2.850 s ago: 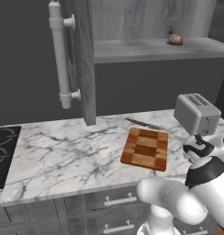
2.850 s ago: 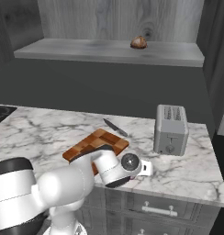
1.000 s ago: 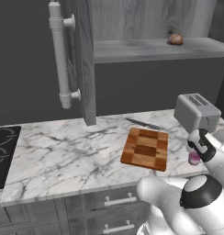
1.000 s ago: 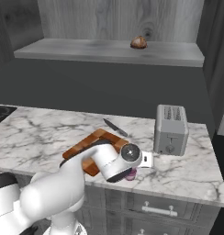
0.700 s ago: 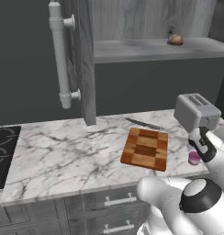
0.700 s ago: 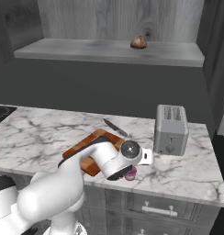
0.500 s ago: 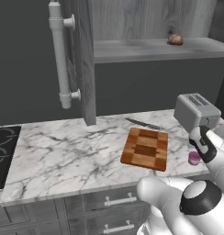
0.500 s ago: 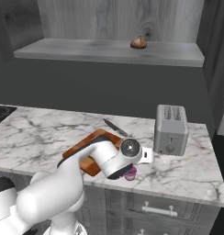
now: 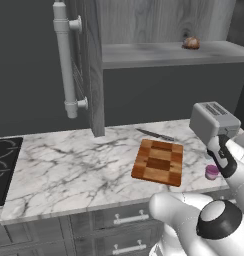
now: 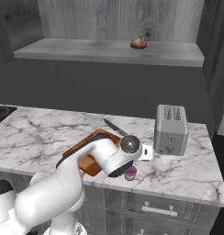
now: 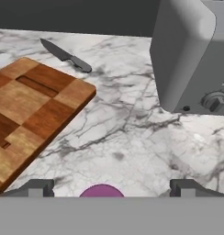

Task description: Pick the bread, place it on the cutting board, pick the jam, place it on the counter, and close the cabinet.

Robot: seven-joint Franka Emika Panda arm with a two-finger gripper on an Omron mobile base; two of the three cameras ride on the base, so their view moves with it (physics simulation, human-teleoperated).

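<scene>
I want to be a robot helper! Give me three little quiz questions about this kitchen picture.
1. True or false: the bread is lying on the cutting board.
2. Where is the jam standing?
A. on the cabinet shelf
B. on the counter near the toaster
C. on the stovetop
3. Fill in: behind the board lies a ____.

Key: 1 false, it sits on the cabinet shelf. 2 B. 3 knife.
</scene>
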